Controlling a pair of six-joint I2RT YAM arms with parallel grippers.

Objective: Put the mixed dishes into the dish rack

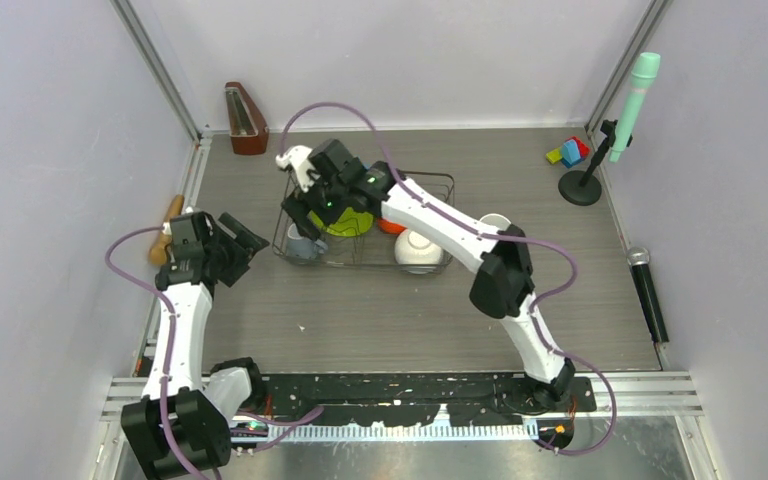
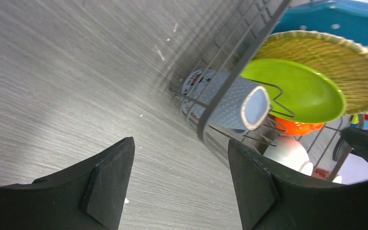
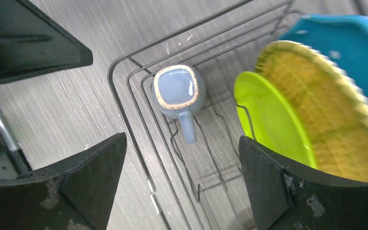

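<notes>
The dish rack (image 1: 430,182) stands mid-table. In it stand the blue dotted plate (image 3: 345,43), the woven-look plate (image 3: 326,110) and the lime plate (image 3: 268,120) (image 1: 345,222). The grey-blue cup (image 3: 176,88) (image 2: 230,103) is in the rack's left corner. The orange bowl (image 2: 299,128) (image 1: 390,226) and white bowl (image 2: 287,153) (image 1: 418,248) sit further right. My right gripper (image 3: 182,139) (image 1: 302,215) hovers open and empty above the cup's corner. My left gripper (image 2: 181,143) (image 1: 253,243) is open and empty just left of the rack. I cannot make out the pink mug.
A wooden rolling pin (image 1: 167,228) lies at the left wall behind my left arm. A metronome (image 1: 245,120) stands at the back left. Toy blocks (image 1: 568,152) and a green microphone on a stand (image 1: 600,140) are at the back right. A black microphone (image 1: 648,295) lies at the right.
</notes>
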